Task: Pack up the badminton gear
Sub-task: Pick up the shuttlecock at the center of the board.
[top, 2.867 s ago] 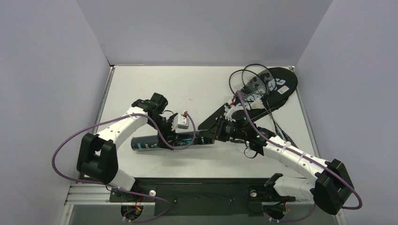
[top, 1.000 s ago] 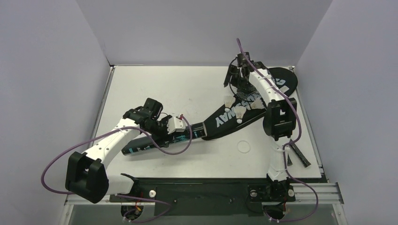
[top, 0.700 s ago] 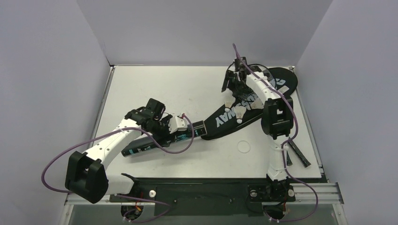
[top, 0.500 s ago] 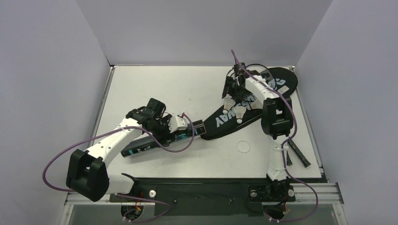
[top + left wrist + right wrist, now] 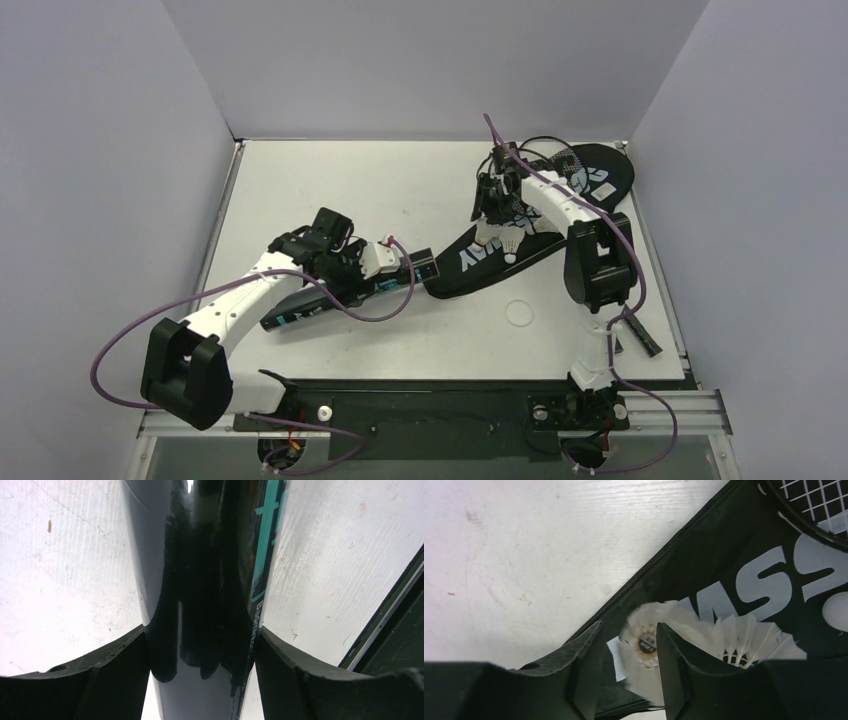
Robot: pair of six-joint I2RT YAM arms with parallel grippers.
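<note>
My left gripper (image 5: pixel 352 281) is shut on the long black teal-printed tube (image 5: pixel 292 316), which lies slanted on the table; in the left wrist view both fingers (image 5: pixel 115 670) press the tube (image 5: pixel 210 580). The black bag (image 5: pixel 468 257) lettered CROSSWAY lies diagonally at the right. Two racket heads (image 5: pixel 545 152) rest over its wide far end. Three white shuttlecocks (image 5: pixel 512 247) lie on the bag. My right gripper (image 5: pixel 492 214) hangs over one; in its wrist view that shuttlecock (image 5: pixel 644 645) sits between the half-closed fingers, touching the right one, with a gap at the left. The gripper (image 5: pixel 629 626) is open.
A white round lid (image 5: pixel 520 312) lies on the table near the bag's narrow end. A black racket handle (image 5: pixel 640 335) lies by the right edge. Grey walls close in the table on three sides. The tube's open end (image 5: pixel 428 267) points at the bag.
My right gripper has moved from the racket heads toward me along the bag, come down over a shuttlecock and narrowed its jaws. The left arm has barely shifted with the tube.
</note>
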